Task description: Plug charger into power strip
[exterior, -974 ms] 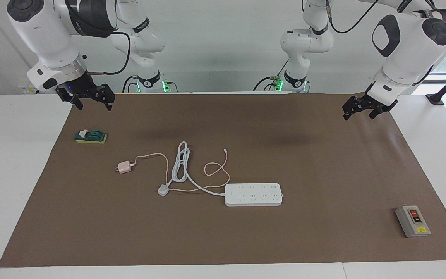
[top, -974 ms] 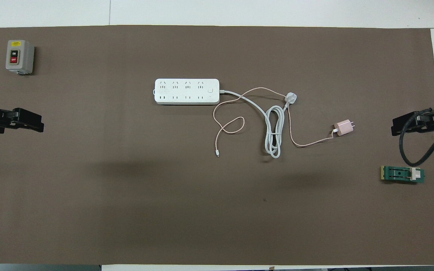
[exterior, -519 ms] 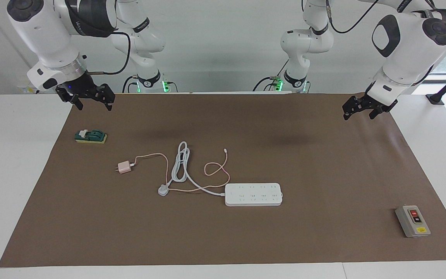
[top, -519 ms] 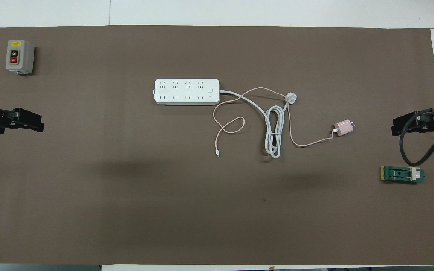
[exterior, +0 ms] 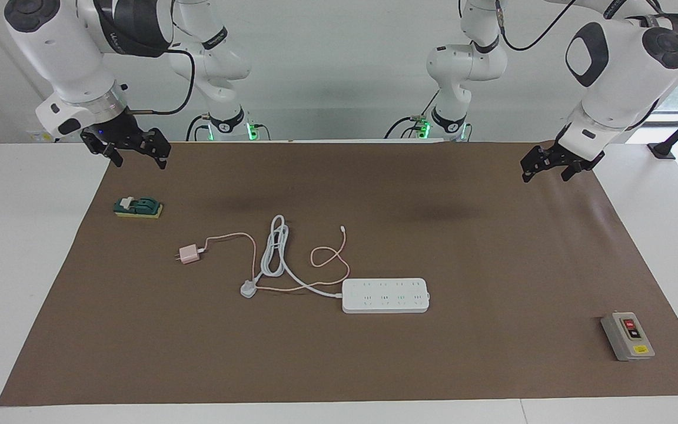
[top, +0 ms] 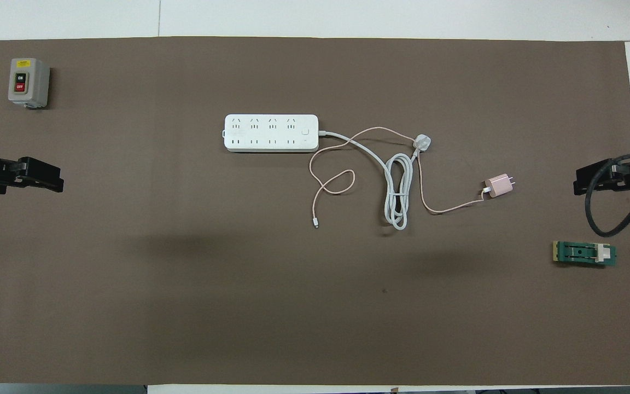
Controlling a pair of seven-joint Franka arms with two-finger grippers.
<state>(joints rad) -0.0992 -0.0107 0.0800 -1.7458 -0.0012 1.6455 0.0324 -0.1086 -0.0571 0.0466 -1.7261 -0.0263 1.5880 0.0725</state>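
Your small pale-pink cube charger (exterior: 188,254) lies unplugged on the brown mat (exterior: 492,247), well apart from the long white power strip (exterior: 385,295), toward the right arm's end. Both the right gripper (exterior: 137,154) and the left gripper (exterior: 546,169) hang spread and empty.

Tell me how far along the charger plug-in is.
Nothing is done yet. The charger lies unplugged on the mat, toward the right arm's end from the power strip, whose sockets are free. Nothing is in hand: the right gripper and left gripper hang open over the mat's ends. Picking up, aligning and inserting all remain.
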